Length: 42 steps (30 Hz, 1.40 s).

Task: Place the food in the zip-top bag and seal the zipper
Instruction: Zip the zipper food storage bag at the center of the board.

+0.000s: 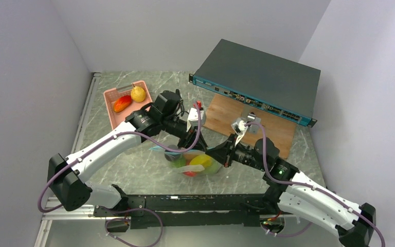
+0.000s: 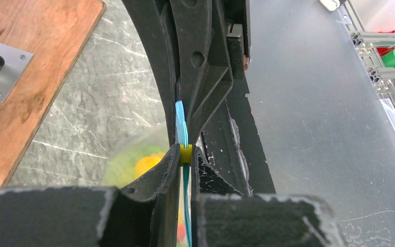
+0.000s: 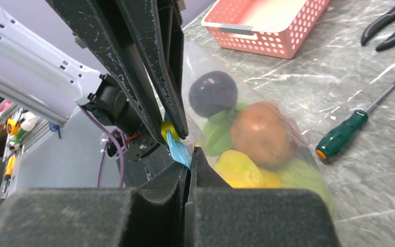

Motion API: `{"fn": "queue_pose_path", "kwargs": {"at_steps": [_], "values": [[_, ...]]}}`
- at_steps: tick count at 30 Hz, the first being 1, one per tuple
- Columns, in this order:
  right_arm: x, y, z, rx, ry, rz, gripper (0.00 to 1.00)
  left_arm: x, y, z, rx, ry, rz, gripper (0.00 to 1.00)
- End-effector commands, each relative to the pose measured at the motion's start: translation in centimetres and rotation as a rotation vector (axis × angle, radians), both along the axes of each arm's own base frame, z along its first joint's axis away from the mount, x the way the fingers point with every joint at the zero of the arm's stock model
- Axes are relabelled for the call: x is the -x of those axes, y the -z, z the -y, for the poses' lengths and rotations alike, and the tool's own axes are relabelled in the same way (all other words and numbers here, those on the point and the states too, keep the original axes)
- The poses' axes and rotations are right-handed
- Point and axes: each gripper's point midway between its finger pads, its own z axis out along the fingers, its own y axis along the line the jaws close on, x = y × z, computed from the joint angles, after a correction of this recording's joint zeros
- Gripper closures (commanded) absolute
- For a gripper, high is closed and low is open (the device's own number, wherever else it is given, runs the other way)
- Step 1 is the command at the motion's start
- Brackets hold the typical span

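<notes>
**Both Grippers Clamped on the Zipper, Two Fruits Waiting in the Basket**

Nearest the arm bases, the zip-top bag (image 1: 198, 165) was held up between the grippers, with coloured food (image 3: 259, 134) inside. At its mouth the right gripper (image 3: 189, 154) was pinched tight on the zipper (image 2: 181, 121). The left gripper (image 2: 185, 154) was clamped on the same strip at a yellow slider (image 3: 167, 128). A clean seal probably needed one gripper anchoring while the other drew along a taut strip. Farther off, a pear (image 1: 138, 94) and an orange-red fruit (image 1: 122, 103) sat in the pink basket (image 1: 112, 118).
</notes>
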Motion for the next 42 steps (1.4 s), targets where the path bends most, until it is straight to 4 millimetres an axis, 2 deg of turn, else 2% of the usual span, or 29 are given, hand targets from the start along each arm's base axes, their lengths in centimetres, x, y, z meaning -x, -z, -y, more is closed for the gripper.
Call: {"fn": "queue_pose_path", "kwargs": {"at_steps": [1, 10, 18, 27, 35, 42], "values": [[-2.1, -2.3, 1.7, -0.063, 0.164, 0.031, 1.00, 0.0, 0.0, -0.6, -0.030, -0.011, 0.002, 1.00], [-2.6, -2.4, 4.2, -0.067, 0.279, 0.041, 1.00, -1.7, 0.1, -1.6, -0.045, -0.077, 0.034, 1.00], [-3.4, -2.5, 8.0, -0.019, 0.447, 0.058, 1.00, -3.0, 0.0, -2.5, -0.048, -0.133, 0.059, 1.00], [-3.1, -3.9, 11.9, -0.005, 0.569, 0.103, 1.00, -4.4, -0.1, -3.5, -0.047, -0.188, 0.082, 1.00], [-2.9, -4.5, 13.6, -0.035, 0.632, 0.102, 1.00, -5.6, 0.2, -4.3, -0.054, -0.230, 0.088, 1.00], [-3.1, -4.6, 16.3, -0.072, 0.751, 0.088, 1.00, -7.6, 0.6, -5.4, -0.075, -0.313, 0.106, 1.00]]}}
